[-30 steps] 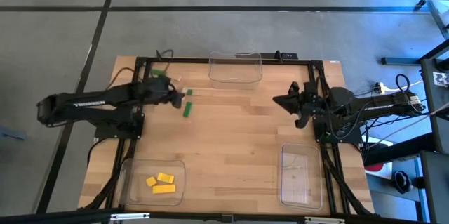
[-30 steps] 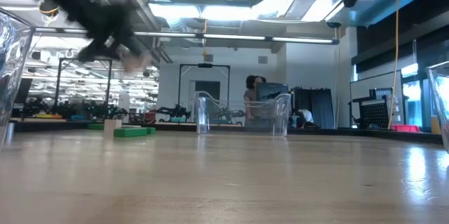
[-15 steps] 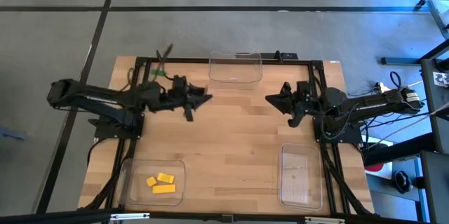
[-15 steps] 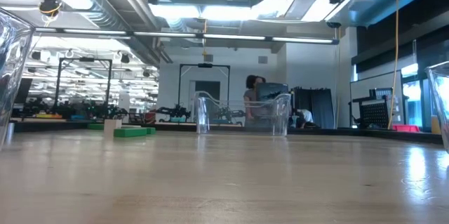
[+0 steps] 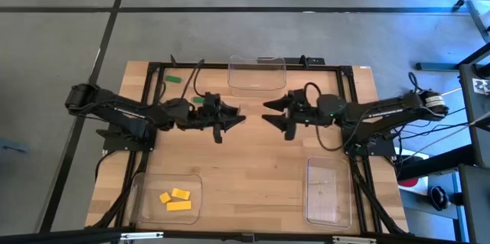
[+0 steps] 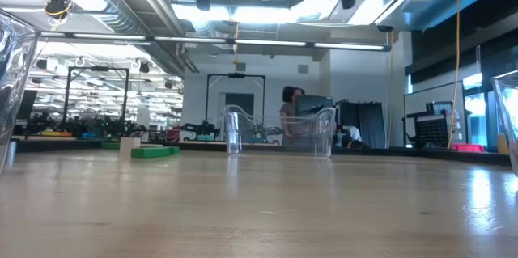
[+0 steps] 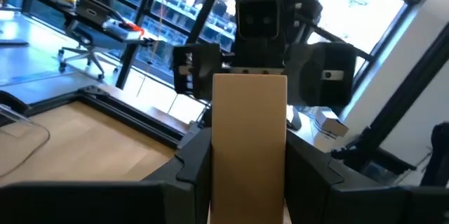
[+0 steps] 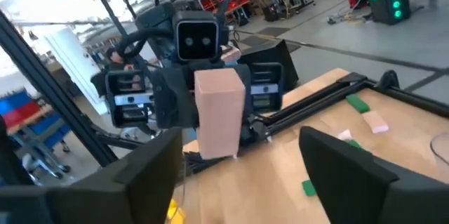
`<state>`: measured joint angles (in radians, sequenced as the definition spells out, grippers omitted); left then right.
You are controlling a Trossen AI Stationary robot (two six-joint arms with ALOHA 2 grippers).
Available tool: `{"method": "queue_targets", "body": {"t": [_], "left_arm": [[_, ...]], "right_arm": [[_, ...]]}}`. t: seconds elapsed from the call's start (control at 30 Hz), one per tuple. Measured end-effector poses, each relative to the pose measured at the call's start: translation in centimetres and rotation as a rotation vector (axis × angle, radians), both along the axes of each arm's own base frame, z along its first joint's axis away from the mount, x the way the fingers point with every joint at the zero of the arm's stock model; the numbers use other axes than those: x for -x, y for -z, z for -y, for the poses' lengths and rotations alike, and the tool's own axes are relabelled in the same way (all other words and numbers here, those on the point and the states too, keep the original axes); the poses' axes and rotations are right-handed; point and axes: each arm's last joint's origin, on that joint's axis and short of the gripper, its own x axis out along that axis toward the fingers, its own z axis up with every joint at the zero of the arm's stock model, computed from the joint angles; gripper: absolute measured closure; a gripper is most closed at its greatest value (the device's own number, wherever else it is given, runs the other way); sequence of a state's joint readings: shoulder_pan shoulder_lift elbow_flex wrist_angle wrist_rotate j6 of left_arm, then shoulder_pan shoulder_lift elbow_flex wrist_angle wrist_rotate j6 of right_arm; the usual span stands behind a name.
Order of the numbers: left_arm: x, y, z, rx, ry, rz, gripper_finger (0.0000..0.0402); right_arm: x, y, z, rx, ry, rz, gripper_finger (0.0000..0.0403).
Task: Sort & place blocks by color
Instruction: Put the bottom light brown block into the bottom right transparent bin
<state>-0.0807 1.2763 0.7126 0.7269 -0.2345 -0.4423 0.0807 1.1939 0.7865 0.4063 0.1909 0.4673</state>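
Note:
My left gripper (image 5: 232,118) is over the table's middle, high up, shut on a plain tan wood block (image 7: 249,140). The block also shows in the right wrist view (image 8: 219,112). My right gripper (image 5: 269,114) faces it from the table's right, open and empty, a short way off the block's free end. Green blocks (image 5: 197,99) (image 5: 172,78) lie flat on the far left of the table, with a tan one (image 8: 375,121) beside them. Yellow blocks (image 5: 176,198) lie in the near-left clear tray (image 5: 142,187). My left gripper pinches the tan block between its two fingers by two opposite long sides (image 7: 217,175). The fingers lie level and point toward the table's right, along the block. The block sticks out past the fingertips, its free end (image 8: 221,87) toward my right gripper, lifted clear of the table.
A clear tray (image 5: 256,72) stands at the far middle and another (image 5: 325,190) at the near right. A green block (image 6: 154,151) and a tan block (image 6: 129,145) show on the table in the low view. A person stands in the room behind.
My left gripper has gone up and toward the table's right, away from the green blocks, carrying the tan block clear of the table. My right gripper has gone toward the table's left, toward the left gripper. The two now face each other over the middle.

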Motion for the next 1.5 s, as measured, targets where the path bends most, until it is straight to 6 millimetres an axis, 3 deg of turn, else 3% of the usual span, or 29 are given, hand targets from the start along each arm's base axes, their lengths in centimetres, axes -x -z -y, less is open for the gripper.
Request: {"method": "queue_targets", "body": {"t": [0.43, 0.67, 0.93, 1.2, 1.4, 1.5], "left_arm": [[-2.7, -0.1, 0.0, -0.014, 0.069, -0.018, 0.0283], [-2.6, -0.1, 0.0, -0.032, 0.064, -0.024, 0.0283], [-2.6, -0.1, -0.1, -0.051, 0.074, -0.022, 0.0283], [-2.6, -0.1, -0.1, -0.048, 0.09, -0.023, 0.0279], [-2.3, -0.2, -0.8, -0.017, 0.152, -0.045, 0.0211], [-1.4, -0.7, -1.8, -0.01, 0.203, -0.107, 0.0199]], "right_arm": [[-4.5, -0.2, -0.6, 0.11, -0.074, -0.006, 0.0118], [-4.4, -0.4, -0.6, 0.103, -0.079, 0.012, 0.0148], [-4.3, -0.8, -0.6, 0.078, -0.093, 0.04, 0.0268], [-4.3, -0.7, -0.6, 0.08, -0.106, 0.033, 0.0271], [-3.3, -1.2, -0.6, 0.125, -0.119, -0.016, 0.0271], [-2.1, -1.7, -0.1, 0.133, -0.11, -0.068, 0.0271]]}}
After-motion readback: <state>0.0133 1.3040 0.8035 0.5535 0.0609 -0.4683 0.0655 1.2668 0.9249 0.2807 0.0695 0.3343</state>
